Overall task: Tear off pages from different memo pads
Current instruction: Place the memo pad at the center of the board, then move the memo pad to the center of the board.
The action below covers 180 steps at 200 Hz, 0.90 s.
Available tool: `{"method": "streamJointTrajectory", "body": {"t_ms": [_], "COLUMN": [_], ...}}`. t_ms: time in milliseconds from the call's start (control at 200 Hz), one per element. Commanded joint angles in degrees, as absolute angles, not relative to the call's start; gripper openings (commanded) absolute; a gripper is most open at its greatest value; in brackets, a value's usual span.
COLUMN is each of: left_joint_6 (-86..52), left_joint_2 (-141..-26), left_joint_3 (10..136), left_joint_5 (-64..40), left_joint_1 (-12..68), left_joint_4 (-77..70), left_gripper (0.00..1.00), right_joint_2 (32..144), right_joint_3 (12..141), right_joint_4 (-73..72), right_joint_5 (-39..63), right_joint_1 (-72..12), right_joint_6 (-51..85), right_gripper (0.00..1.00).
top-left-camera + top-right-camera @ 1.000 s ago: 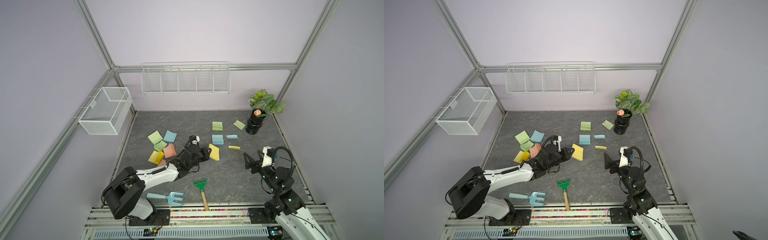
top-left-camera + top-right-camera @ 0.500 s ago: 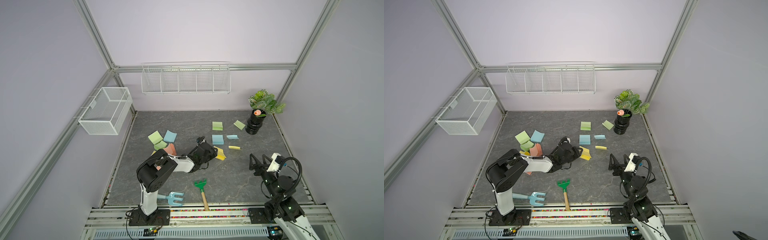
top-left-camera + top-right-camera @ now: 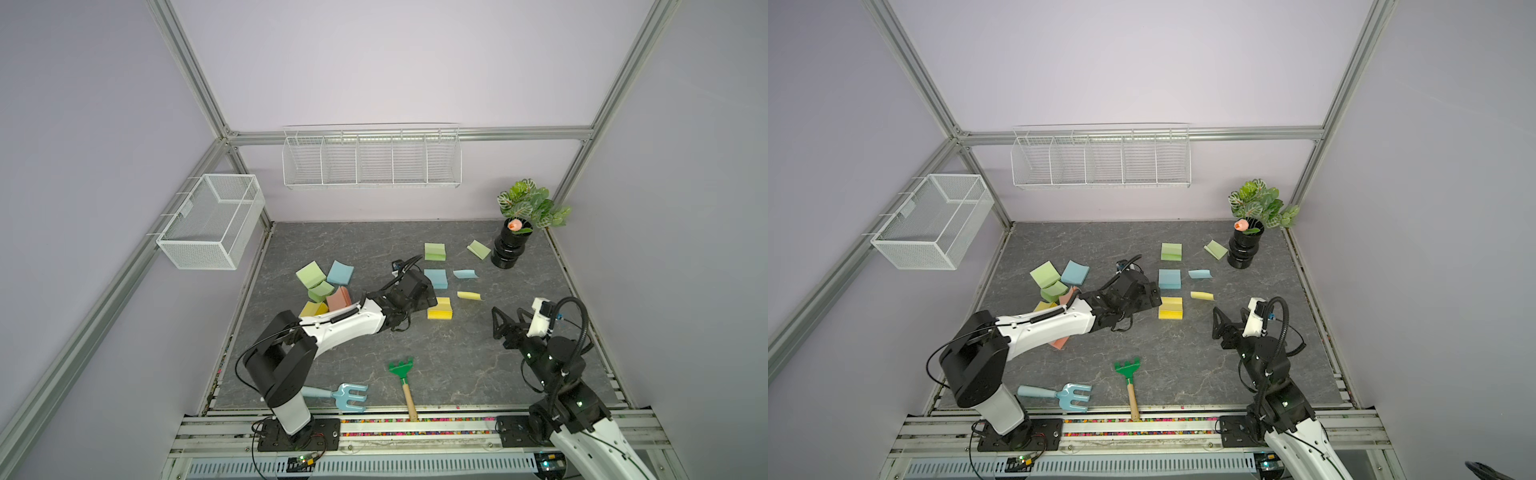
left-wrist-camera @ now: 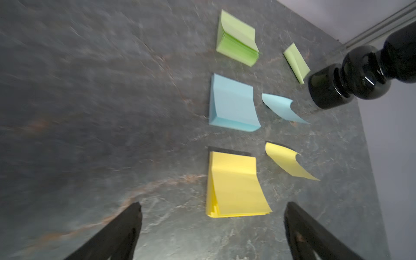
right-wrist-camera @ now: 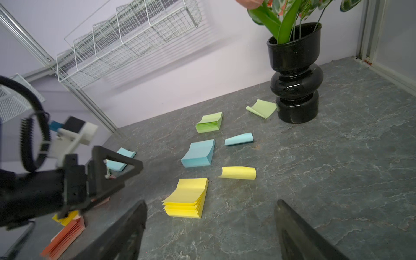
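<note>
Three memo pads lie in a column: green (image 3: 434,252), blue (image 3: 436,278) and yellow (image 3: 440,308). To the right of each lies a curled page: green (image 3: 478,249), blue (image 3: 464,274), yellow (image 3: 469,296). My left gripper (image 3: 430,296) hovers at the yellow pad's left edge, open and empty; in the left wrist view the yellow pad (image 4: 234,184) sits just ahead of the left gripper (image 4: 213,206). My right gripper (image 3: 508,318) is open and empty, to the right of the yellow pad (image 5: 186,200), facing it. More memo pads (image 3: 328,286) cluster at the left.
A black vase (image 3: 510,249) with a plant stands at the back right, close to the green page. A green rake (image 3: 403,380) and a blue fork (image 3: 345,395) lie near the front edge. Wire baskets (image 3: 370,160) hang on the walls.
My left gripper has carried the yellow pad slightly to the right, then opened and let it go; the pad now lies flat below the blue one. The right arm shifted only a little.
</note>
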<state>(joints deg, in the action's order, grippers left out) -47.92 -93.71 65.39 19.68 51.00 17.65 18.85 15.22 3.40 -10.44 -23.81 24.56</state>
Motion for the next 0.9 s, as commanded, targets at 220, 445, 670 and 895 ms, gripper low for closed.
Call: {"method": "streamJointTrajectory", "body": {"t_ms": [220,445,670,895], "left_joint_6": [-40.75,-37.94,-36.29,-34.34], "left_joint_2": [-83.0,-87.83,-91.64,-95.56], "left_joint_3": [52.37,53.06,53.35,55.6], "left_joint_5": [25.78,21.51,18.24,18.86], "left_joint_1": [28.11,20.84,21.22,21.99], "left_joint_4": [27.41,24.75,22.99,23.79], "left_gripper": [1.0,1.0,0.97,0.92], "right_joint_2": [42.01,47.06,47.24,48.6], "right_joint_3": [23.4,24.18,23.91,23.97], "right_joint_4": [5.01,3.92,3.39,2.95], "right_joint_5": [-2.26,-5.01,-5.63,-5.28], "right_joint_1": [-29.94,-34.01,-34.15,-34.21], "right_joint_6": [19.07,17.14,17.21,17.27], "right_gripper": [0.89,0.89,0.89,0.89]}}
